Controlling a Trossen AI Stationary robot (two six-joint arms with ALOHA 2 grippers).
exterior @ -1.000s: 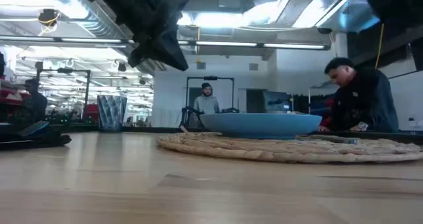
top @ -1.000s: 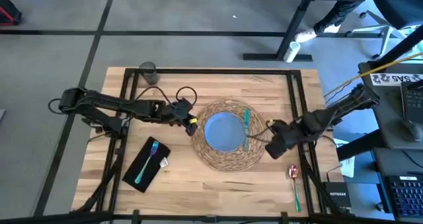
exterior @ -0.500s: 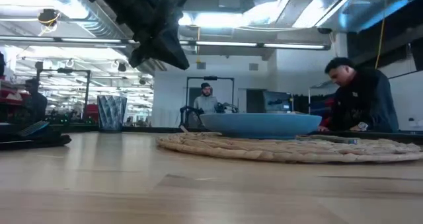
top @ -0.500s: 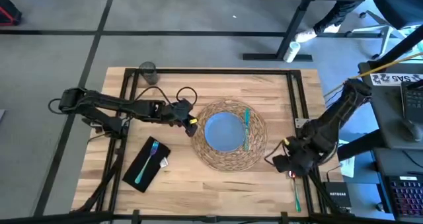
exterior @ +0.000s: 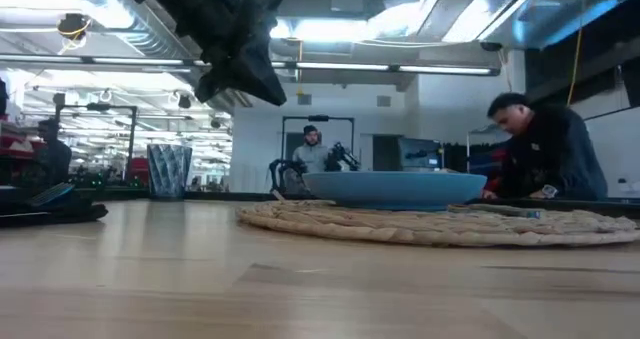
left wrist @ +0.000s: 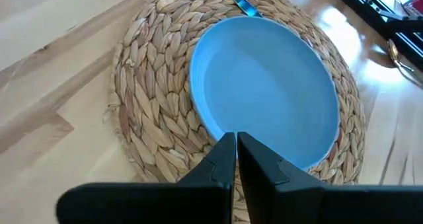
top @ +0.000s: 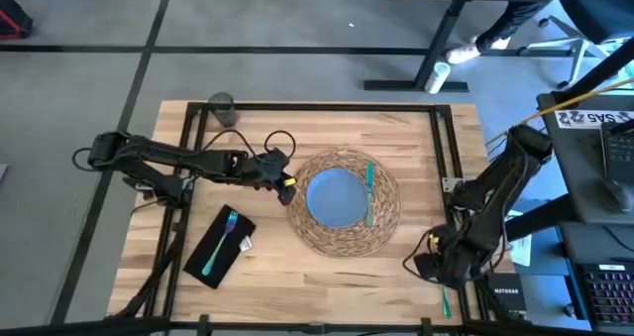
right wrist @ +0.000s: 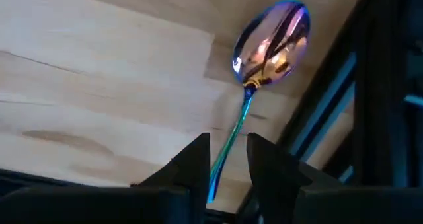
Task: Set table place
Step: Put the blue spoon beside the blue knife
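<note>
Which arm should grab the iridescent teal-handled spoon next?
Right. The right gripper hangs open straddling the iridescent teal-handled spoon by the wooden table's edge; the left gripper is shut beside the blue plate.

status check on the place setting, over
Right gripper open, straddling the spoon handle at the table edge. Left gripper shut, beside the plate on the placemat. Nothing in the way.

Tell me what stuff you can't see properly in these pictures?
- Spoon: in the high view the right pincer covers its bowl.
- Napkin: a dark sliver at the low view's edge.
- Plate: near rim hidden by left pincer.
</note>
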